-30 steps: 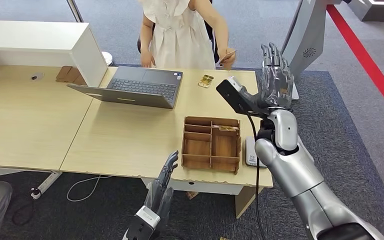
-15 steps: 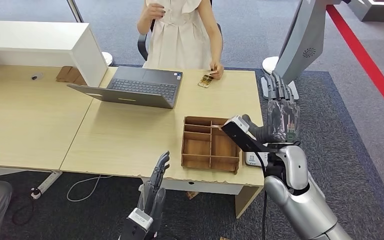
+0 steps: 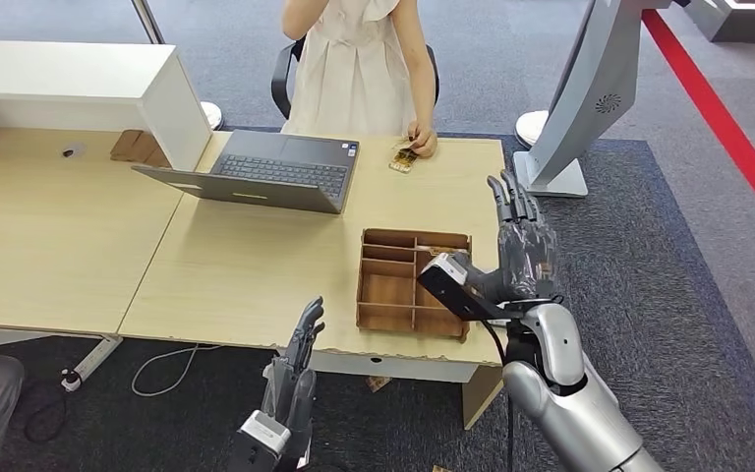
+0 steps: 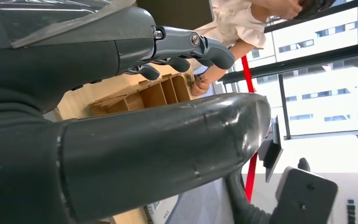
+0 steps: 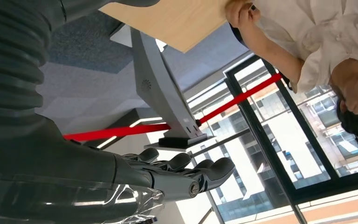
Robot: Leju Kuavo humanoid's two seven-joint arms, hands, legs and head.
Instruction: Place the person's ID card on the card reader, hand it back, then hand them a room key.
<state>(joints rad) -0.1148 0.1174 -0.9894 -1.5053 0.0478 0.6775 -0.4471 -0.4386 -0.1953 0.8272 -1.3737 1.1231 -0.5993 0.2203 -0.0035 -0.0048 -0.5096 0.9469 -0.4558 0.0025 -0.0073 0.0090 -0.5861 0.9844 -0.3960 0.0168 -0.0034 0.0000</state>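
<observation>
My right hand (image 3: 521,241) is raised over the table's right front corner, fingers straight and apart, holding nothing; its fingers (image 5: 186,173) are bare in the right wrist view too. My left hand (image 3: 295,369) hangs open below the table's front edge. Across the table a person in a pale dress (image 3: 354,69) rests a hand (image 3: 419,143) on a small gold-patterned card (image 3: 403,158) lying at the far edge. A wooden compartment tray (image 3: 393,285) sits just left of my right hand. My right wrist covers the table corner beside the tray.
An open grey laptop (image 3: 275,172) stands at the far middle of the table. A white raised counter (image 3: 69,79) is at the far left. A grey stand with a white base (image 3: 570,118) rises on the carpet to the right. A cable (image 3: 167,369) hangs under the table.
My right hand has come down and back from near the person to beside the tray. The person's hand, which held a card up, now rests on the table. My left hand moved slightly left.
</observation>
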